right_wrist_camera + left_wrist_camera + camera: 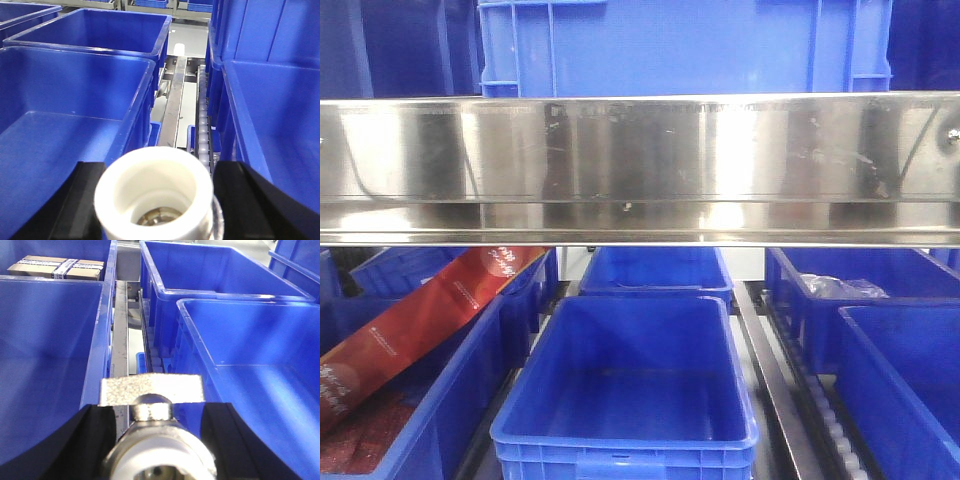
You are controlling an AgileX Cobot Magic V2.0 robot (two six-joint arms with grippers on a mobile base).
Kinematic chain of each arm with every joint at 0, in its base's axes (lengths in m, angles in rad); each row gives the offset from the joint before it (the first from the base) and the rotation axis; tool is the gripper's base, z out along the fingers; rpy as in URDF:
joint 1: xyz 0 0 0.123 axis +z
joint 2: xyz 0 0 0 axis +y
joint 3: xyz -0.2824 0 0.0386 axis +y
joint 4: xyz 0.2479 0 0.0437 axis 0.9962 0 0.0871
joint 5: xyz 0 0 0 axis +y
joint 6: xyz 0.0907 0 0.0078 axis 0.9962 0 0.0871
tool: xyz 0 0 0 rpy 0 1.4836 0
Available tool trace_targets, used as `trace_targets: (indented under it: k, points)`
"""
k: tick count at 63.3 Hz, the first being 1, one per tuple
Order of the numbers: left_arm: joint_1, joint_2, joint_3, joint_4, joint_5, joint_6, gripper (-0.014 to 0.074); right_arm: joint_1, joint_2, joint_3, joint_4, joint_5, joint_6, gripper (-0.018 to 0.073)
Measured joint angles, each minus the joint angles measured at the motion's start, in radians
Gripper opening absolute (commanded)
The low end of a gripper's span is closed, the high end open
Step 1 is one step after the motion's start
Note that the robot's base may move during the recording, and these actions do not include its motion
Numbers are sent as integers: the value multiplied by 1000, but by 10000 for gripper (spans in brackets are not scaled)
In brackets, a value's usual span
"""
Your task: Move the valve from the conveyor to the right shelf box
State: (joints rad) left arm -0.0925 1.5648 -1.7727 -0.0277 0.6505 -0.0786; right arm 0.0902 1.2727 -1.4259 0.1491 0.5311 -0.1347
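Observation:
My left gripper [157, 445] is shut on a valve [155, 405] with a silver T-handle and a white port facing the camera. It hangs over the gap between two blue shelf boxes [45, 355] [260, 365]. My right gripper [156, 202] is shut on a second valve [155, 185], its white round port towards the camera. It is above the gap between a blue box on the left [65, 125] and one on the right [270, 115]. The conveyor is out of view. Neither gripper shows in the front view.
A stainless steel shelf beam [640, 165] crosses the front view, with a blue crate [680, 45] above it. Below are blue boxes [625, 390] [905, 380], and one on the left holds red packages [410, 335]. Metal roller rails [202, 115] run between boxes. Cardboard cartons [57, 267] lie in a far left box.

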Motion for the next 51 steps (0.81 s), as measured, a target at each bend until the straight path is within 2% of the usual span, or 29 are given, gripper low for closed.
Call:
trace_targets:
  k: [26,36,43,51]
  points:
    - [0,0,0,-2,-4,0,-111,0,0,0,0,0,0,-168]
    - [0,0,-11,-51,-15,0,-111,0,0,0,0,0,0,-168]
    - [-33,0,-40,-62,-60,44,-111,0,0,0,0,0,0,-168]
    - [-124,4,-98,-66,-107,105,-111,0,0,0,0,0,0,-168]
